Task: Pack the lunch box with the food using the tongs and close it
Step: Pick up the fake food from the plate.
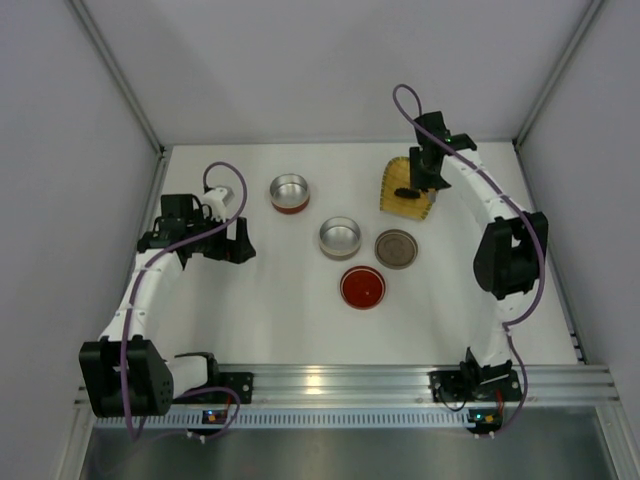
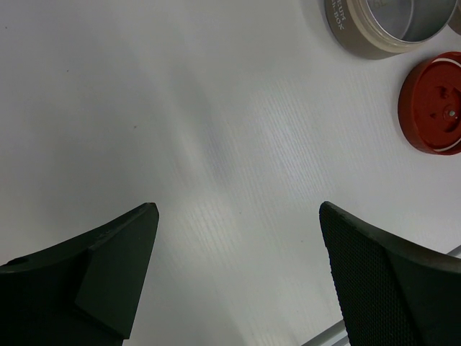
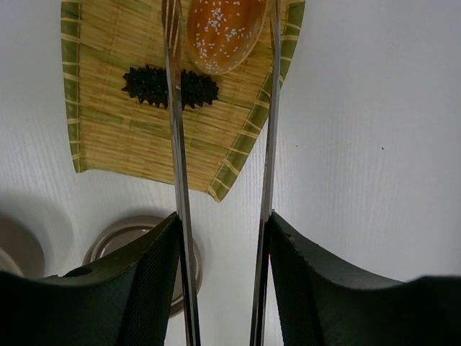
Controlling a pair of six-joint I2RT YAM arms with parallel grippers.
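My right gripper (image 3: 223,225) is shut on the tongs (image 3: 178,158), a finger pressing on each silver arm. The arms reach out over the yellow woven tray (image 3: 108,137), and the rounded orange chunk (image 3: 222,32) lies between them near the top edge. The left arm crosses over the spiky black piece (image 3: 148,86); the tips are out of view. From above, this gripper (image 1: 425,178) hangs over the tray (image 1: 412,207). The lunch box shows as two open round tins, one red-based (image 1: 289,192) and one beige (image 1: 339,237). My left gripper (image 2: 238,209) is open above bare table.
A beige lid (image 1: 396,248) and a red lid (image 1: 362,287) lie flat in front of the tins. The left wrist view catches the beige tin (image 2: 382,29) and the red lid (image 2: 436,104) at its top right. White walls enclose the table.
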